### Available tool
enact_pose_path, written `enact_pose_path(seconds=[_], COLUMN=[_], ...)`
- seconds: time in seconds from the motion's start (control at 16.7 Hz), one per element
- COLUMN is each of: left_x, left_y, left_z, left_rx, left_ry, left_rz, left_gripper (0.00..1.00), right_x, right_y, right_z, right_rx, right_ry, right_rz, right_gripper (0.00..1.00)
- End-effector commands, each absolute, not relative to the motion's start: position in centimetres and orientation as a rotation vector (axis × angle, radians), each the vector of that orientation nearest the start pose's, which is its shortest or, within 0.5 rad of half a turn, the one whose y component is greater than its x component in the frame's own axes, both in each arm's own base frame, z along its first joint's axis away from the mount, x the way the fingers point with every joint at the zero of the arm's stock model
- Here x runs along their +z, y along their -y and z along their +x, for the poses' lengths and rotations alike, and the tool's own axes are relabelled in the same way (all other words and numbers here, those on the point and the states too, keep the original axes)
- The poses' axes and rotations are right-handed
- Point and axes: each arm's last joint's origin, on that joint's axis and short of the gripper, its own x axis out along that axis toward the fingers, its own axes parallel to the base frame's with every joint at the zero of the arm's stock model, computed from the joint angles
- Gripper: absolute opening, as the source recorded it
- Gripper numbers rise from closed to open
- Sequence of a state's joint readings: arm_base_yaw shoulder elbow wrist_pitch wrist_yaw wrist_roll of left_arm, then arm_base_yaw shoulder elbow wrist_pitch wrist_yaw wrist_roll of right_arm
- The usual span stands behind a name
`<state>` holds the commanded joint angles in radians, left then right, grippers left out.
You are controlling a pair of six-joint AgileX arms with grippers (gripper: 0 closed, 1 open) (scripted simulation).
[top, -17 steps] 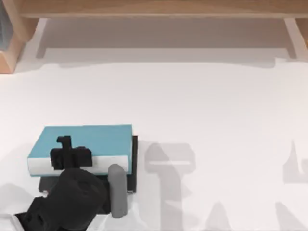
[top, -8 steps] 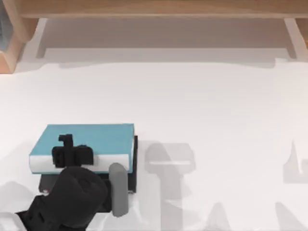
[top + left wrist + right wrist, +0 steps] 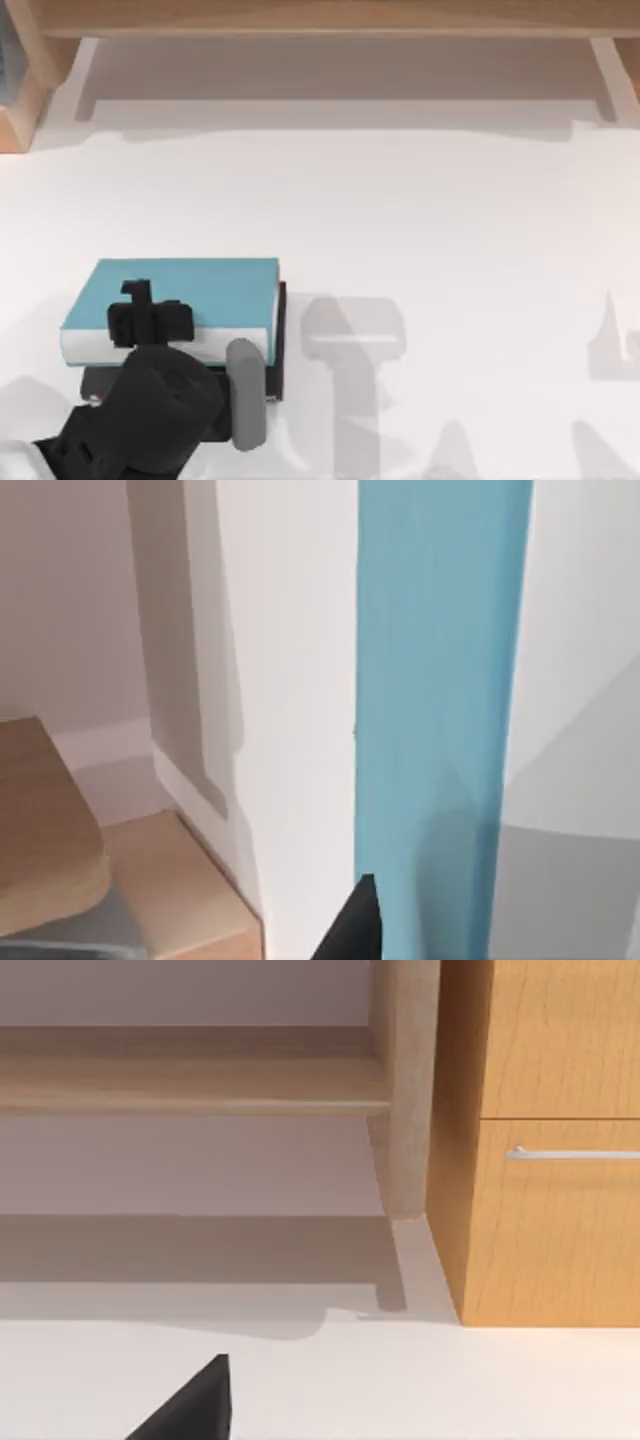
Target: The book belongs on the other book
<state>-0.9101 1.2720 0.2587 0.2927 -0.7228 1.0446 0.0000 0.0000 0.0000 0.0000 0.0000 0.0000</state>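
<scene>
White tabletop [image 3: 450,220] spreads wide, and at its left front the light-blue book [image 3: 190,295] sits on top of the black book [image 3: 272,375], whose edge peeks out at the right and front. My left pincer [image 3: 145,322] is over the blue book's front edge; I cannot tell whether it is gripping.

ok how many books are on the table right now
2, stacked at the table's front left: the light-blue book lies on the thin black book, under the left hand.
</scene>
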Motion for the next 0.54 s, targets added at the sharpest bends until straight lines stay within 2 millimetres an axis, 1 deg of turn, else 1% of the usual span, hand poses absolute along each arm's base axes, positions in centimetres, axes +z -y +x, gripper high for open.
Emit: enact_pose_path(seconds=[0.18,0.24,0.54], left_x=[11.52,11.52,11.52], left_y=[14.30,14.30,14.30], left_z=[13.63,13.63,13.63], left_rx=[-0.438,-0.438,-0.438], left_ry=[-0.380,-0.380,-0.380], left_rz=[1.539,1.539,1.539], left_gripper=[0.98,1.00,1.00], right_x=[16.00,16.00,16.00], right_y=[0.12,0.12,0.12], right_z=[10.57,10.57,10.57], right_rx=[0.000,0.000,0.000], right_ry=[0.000,0.000,0.000], right_rz=[0.000,0.000,0.000], right_gripper=[1.00,1.00,1.00])
